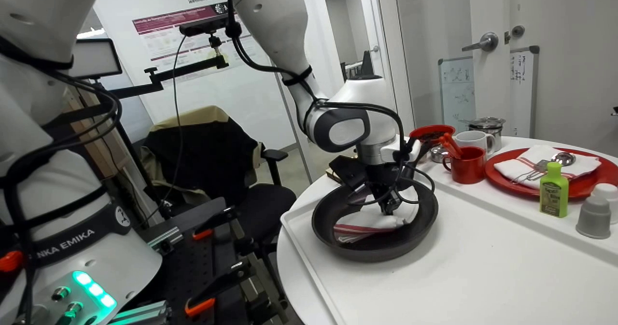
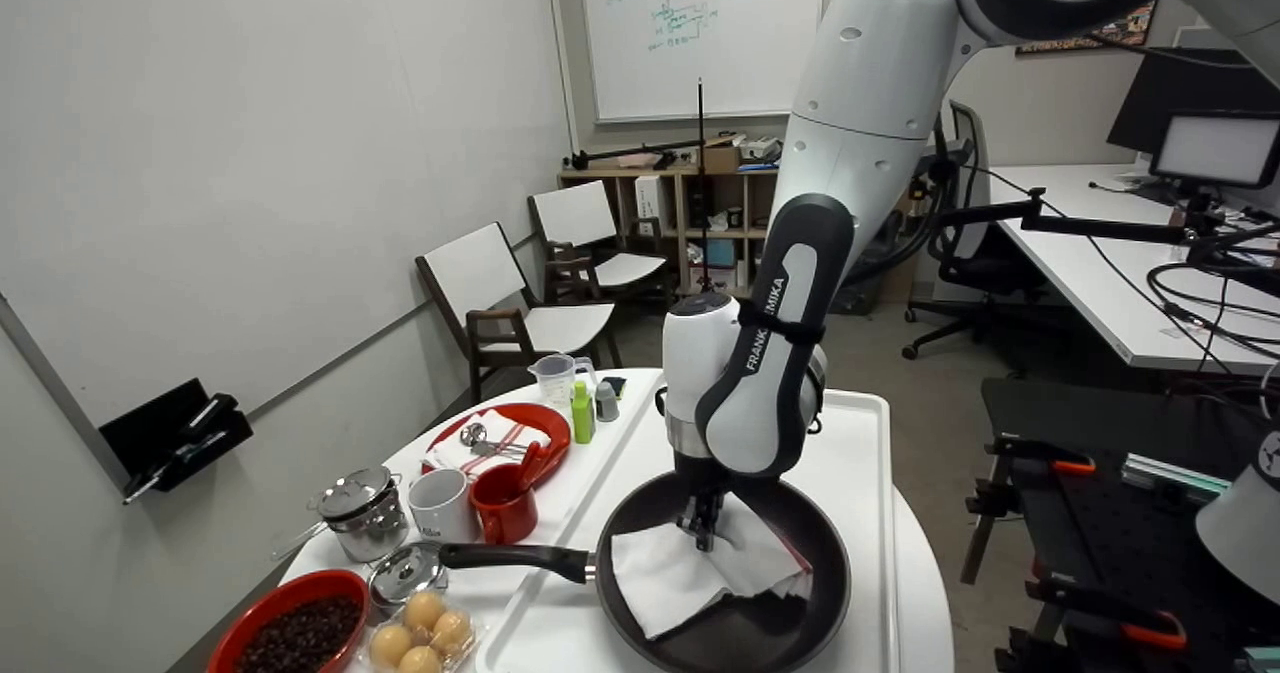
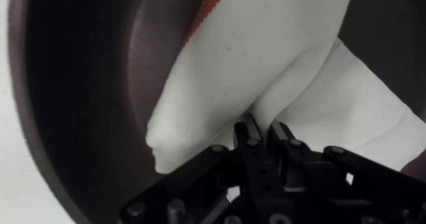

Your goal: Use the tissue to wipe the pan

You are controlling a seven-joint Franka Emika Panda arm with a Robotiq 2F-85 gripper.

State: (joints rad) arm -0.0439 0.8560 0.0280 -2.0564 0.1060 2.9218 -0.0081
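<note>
in an exterior view, from the left: a red bowl [image 2: 310, 583] of dark beans [image 2: 300, 638], a lidded steel pot [image 2: 368, 528], a white mug [image 2: 443, 513], a red mug [image 2: 503, 513] with red utensils [image 2: 530, 463] in it, a red plate [image 2: 555, 433] under a folded napkin [image 2: 455, 453]. then the black frying pan [image 2: 760, 633], flat on a white tray [image 2: 850, 433], handle [image 2: 520, 558] to the left. inside it lies the red-striped white cloth [image 2: 665, 573], rumpled. the gripper [image 3: 263, 122] points down there, fingers [image 3: 244, 134] nearly together, a fold of the cloth pinched between them.
</note>
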